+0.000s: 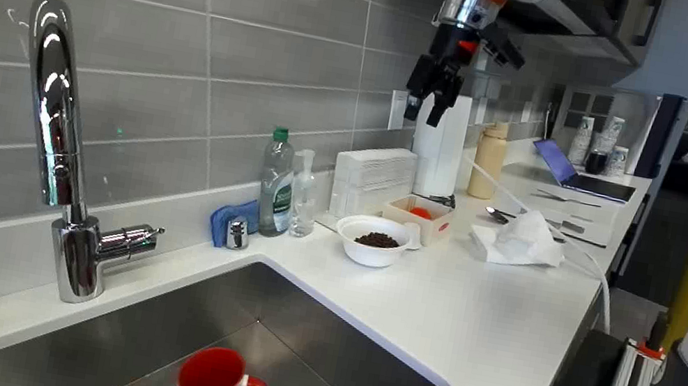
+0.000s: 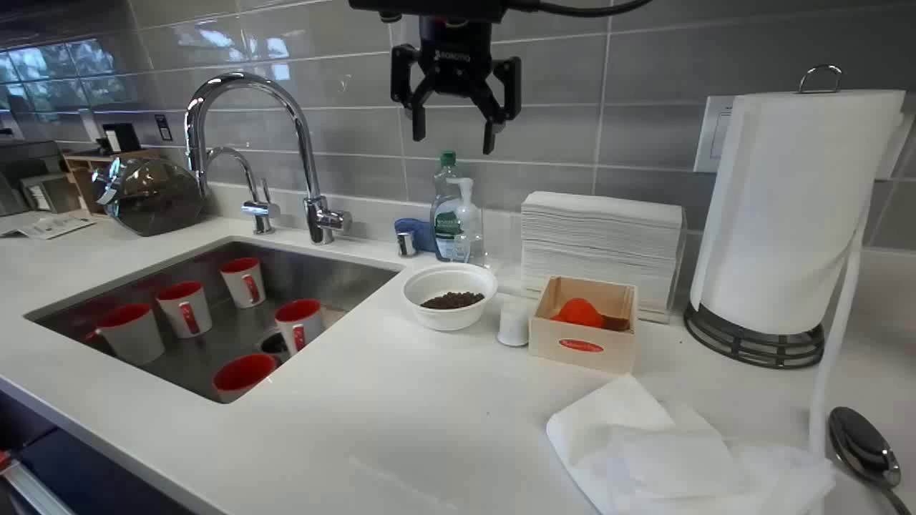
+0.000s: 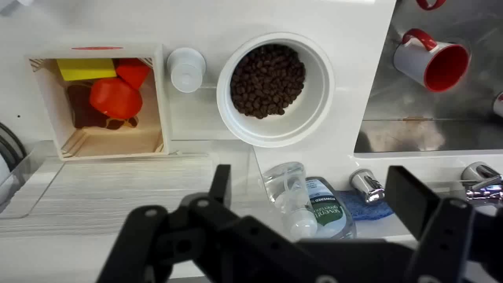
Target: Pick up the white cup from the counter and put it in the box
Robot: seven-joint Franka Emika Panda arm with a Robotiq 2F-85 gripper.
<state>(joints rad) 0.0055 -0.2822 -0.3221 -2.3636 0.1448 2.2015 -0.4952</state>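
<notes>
White bench (image 2: 358,429) by a grey tiled wall (image 2: 644,71), white cup (image 2: 513,323) set beside a wooden box (image 2: 581,359)

The pincer (image 2: 454,134) is held above the bench, pointed downward, and its two fingers (image 2: 419,125) are parted. With a clock face centred on it in an exterior view, a green-capped bottle (image 2: 445,214) and a clear pump bottle (image 2: 469,229) are stood at six o'clock, close to the wall. Farther down at six, a white bowl (image 2: 447,320) of brown beans (image 2: 452,301) is seen. At four o'clock, white paper napkins (image 2: 601,250) are stacked. Between five and six, the white cup is placed on the bench between the bowl and the box, just beside the latter, its wider end turned down; whether cup and box touch cannot be told. The box is stood at five o'clock, and inside it a rounded red piece (image 3: 116,98) and a yellow piece (image 3: 86,69) are shown in the wrist view. Between seven and eight, a steel sink (image 2: 336,279) is let into the bench, and five red-and-white mugs (image 2: 184,315) are contained in it. Just past three, a paper towel roll (image 2: 794,207) is stood upright. Farther out at five, rumpled white paper (image 2: 680,458) is spread, and at four a spoon (image 2: 862,443) is laid.
</notes>
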